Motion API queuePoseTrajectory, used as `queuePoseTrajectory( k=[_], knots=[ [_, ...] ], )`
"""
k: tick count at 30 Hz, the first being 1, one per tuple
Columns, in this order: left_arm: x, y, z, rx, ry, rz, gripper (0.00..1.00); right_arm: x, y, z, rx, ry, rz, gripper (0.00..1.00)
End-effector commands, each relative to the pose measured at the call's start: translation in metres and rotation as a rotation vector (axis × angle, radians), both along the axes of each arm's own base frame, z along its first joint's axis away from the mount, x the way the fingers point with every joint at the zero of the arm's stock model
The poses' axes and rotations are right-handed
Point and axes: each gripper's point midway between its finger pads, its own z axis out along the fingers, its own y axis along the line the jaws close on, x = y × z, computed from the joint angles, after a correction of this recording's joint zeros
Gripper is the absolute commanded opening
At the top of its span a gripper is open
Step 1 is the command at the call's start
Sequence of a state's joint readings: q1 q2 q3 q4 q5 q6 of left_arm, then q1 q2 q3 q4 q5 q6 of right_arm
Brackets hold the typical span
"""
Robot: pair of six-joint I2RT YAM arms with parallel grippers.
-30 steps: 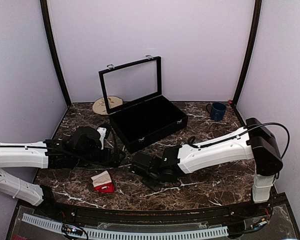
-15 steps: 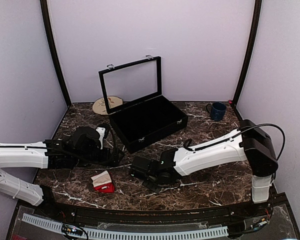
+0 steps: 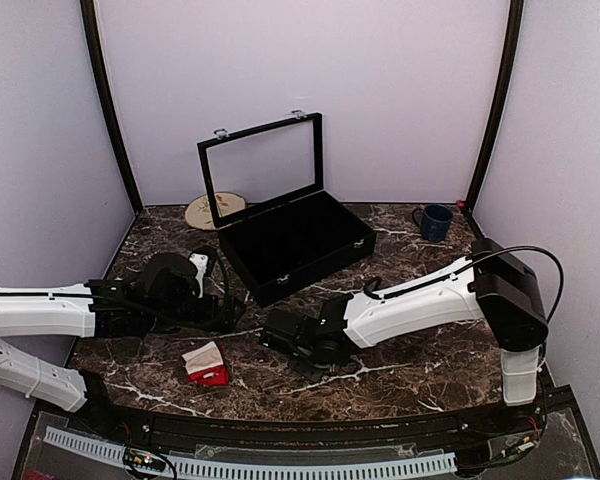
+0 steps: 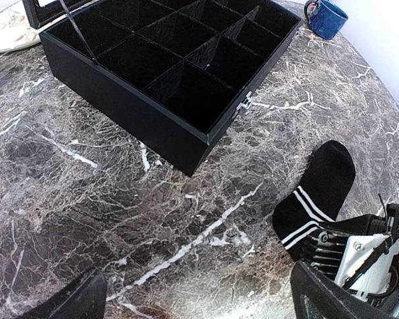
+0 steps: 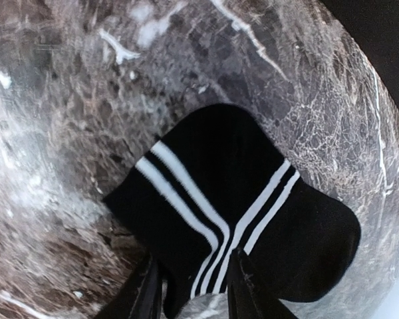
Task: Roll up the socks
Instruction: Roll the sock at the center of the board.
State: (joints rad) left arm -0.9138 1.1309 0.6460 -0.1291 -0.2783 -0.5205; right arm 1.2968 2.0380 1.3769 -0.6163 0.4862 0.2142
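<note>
The left gripper (image 4: 199, 300) is hovering with jaws spread wide, likely waiting its turn. Nearby, the folded red fabric sock with cream cuff (image 3: 208, 366) is lying toward the near edge. The right gripper (image 5: 194, 289) is straddling a black white-striped sock (image 5: 239, 199) — whether its jaws are pinching, I cannot tell — on the dark veined marble tabletop (image 3: 420, 350), with lavender walls enclosing it.

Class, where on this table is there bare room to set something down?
Bare marble lies between the black case and the blue mug, and between the right arm and the near edge. Crowded: near left, around the left gripper, red sock and black sock.
</note>
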Motion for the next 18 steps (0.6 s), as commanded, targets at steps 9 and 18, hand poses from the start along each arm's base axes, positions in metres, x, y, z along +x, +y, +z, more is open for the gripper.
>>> queuePoseTrajectory(
  k=[9,18],
  knots=[
    [0.004,0.008,0.001,0.011,-0.033,-0.003,0.99,-0.008,0.003,-0.015,0.029,0.086,-0.004,0.08],
    [0.006,0.0,0.004,0.012,-0.064,-0.054,0.99,-0.013,0.012,-0.005,0.163,0.185,-0.04,0.0]
  ],
)
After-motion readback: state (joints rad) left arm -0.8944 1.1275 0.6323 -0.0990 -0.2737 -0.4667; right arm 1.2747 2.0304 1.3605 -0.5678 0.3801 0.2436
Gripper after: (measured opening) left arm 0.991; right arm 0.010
